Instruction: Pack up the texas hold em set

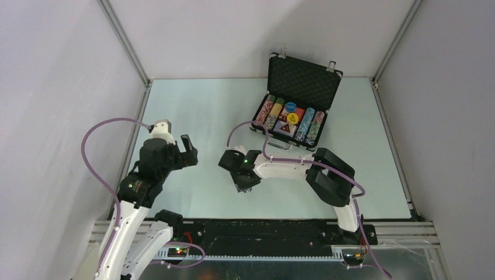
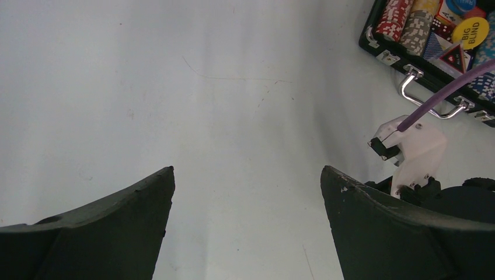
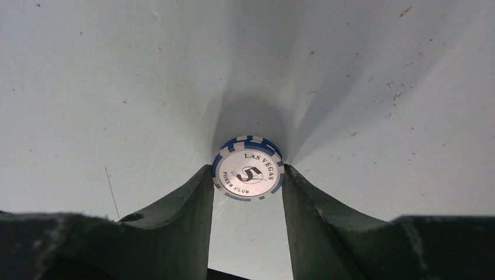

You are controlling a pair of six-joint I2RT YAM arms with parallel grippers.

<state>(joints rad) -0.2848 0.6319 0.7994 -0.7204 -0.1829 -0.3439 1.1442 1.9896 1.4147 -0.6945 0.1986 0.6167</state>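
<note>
The black briefcase [image 1: 303, 81] of the texas hold em set stands open at the back of the table, rows of poker chips [image 1: 267, 111], a blue disc [image 1: 290, 107], a yellow disc [image 1: 292, 118] and a dark triangular piece [image 1: 283, 128] inside it. Its silver handle [image 2: 429, 96] and the yellow "BIG BLIND" disc [image 2: 470, 32] show in the left wrist view. My right gripper [image 3: 248, 172] is shut on a blue-and-white poker chip [image 3: 248, 171] marked "5 Las Vegas Poker Club", just above the table near the middle [image 1: 244, 185]. My left gripper [image 2: 247, 175] hangs open and empty over bare table [image 1: 188, 153].
Grey walls and metal posts enclose the pale table [image 1: 198, 116]. A purple cable [image 1: 274, 158] runs along the right arm [image 1: 327, 175], which lies between my right gripper and the briefcase. The arm bases sit on the black rail [image 1: 262, 233] at the near edge.
</note>
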